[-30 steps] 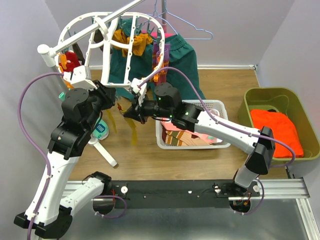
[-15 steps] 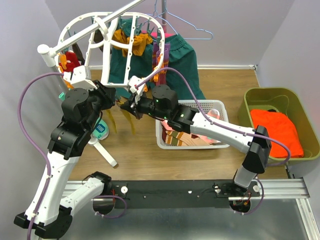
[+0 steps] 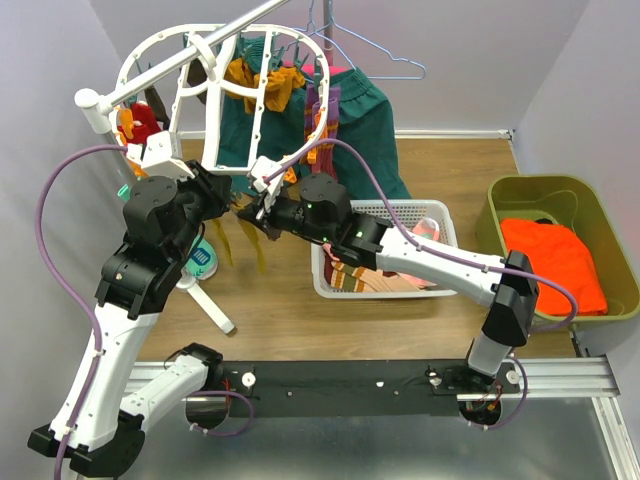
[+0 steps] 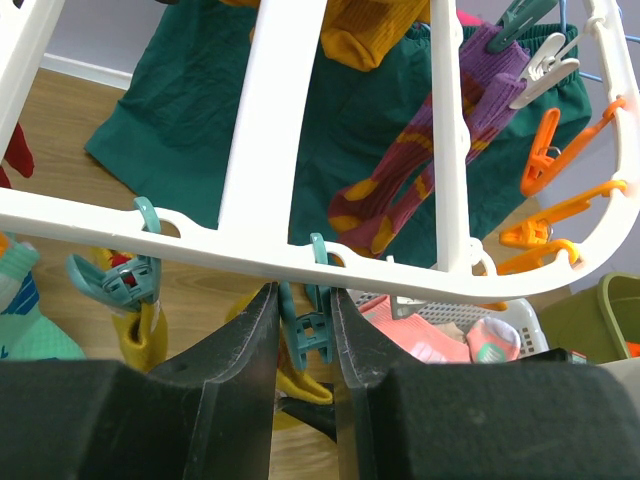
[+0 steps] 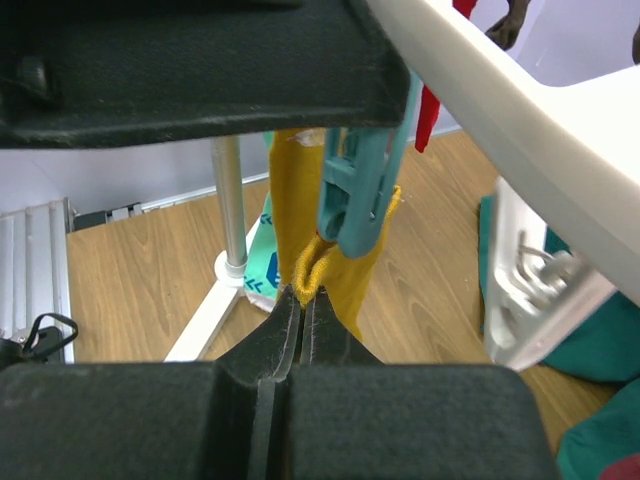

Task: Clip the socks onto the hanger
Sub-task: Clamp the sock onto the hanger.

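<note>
Left gripper (image 4: 302,296): jaws part-closed, clamped on handles of teal clip (image 4: 312,335) under hanger (image 4: 250,255) rail.
Right gripper (image 5: 300,296): pinched tight on top edge of mustard sock (image 5: 357,272), at clip mouth. Cannot tell if clip has bitten.
Done: hung socks (image 3: 264,84) in mustard, purple-striped and red on frame.
Left: seat this one, release; more pairs in basket (image 3: 437,209); orange clips (image 4: 545,150) free. Judged roughly midway.

Hanger (image 4: 275,120): I see white.
Near clip (image 5: 360,190): teal.
Side clips (image 4: 545,150): orange.
Nearest sock (image 5: 295,200): plain mustard.
Hung sock (image 4: 400,195): purple, mustard stripes.
Garment (image 4: 200,110): dark green.
Cloth (image 3: 550,255): I read bright orange.
Bin (image 3: 520,205): olive.
</note>
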